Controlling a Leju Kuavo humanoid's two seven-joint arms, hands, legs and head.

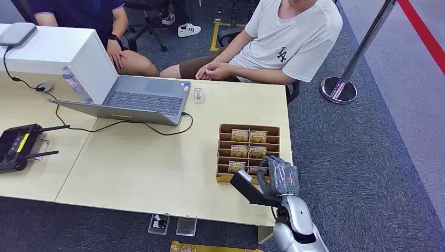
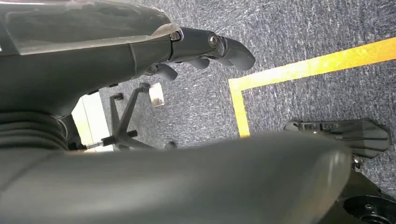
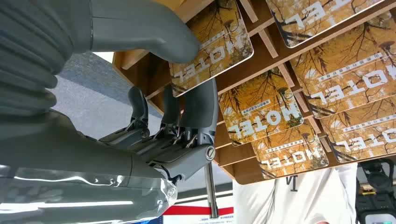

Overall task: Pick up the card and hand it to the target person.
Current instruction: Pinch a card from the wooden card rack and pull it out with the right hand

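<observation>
A wooden card holder (image 1: 224,152) stands at the table's right front corner, with several yellow "HOTEL" cards (image 1: 249,136) in its rows. My right hand (image 1: 281,176) is at the holder's near right slot. In the right wrist view the thumb (image 3: 144,28) presses on the face of one card (image 3: 212,42) and the fingers (image 3: 203,107) lie behind it, so the card is pinched and tilted away from the others (image 3: 261,109). A person in a white T-shirt (image 1: 288,37) sits across the table with hands clasped. My left hand (image 2: 205,49) hangs above the carpet, fingers loose, holding nothing.
An open laptop (image 1: 141,97) with its cable sits mid-table. A black controller (image 1: 18,144) lies at the left, and a white box (image 1: 52,50) stands at the back left. A second person (image 1: 78,10) sits behind the box. A stanchion base (image 1: 338,89) stands on the carpet to the right.
</observation>
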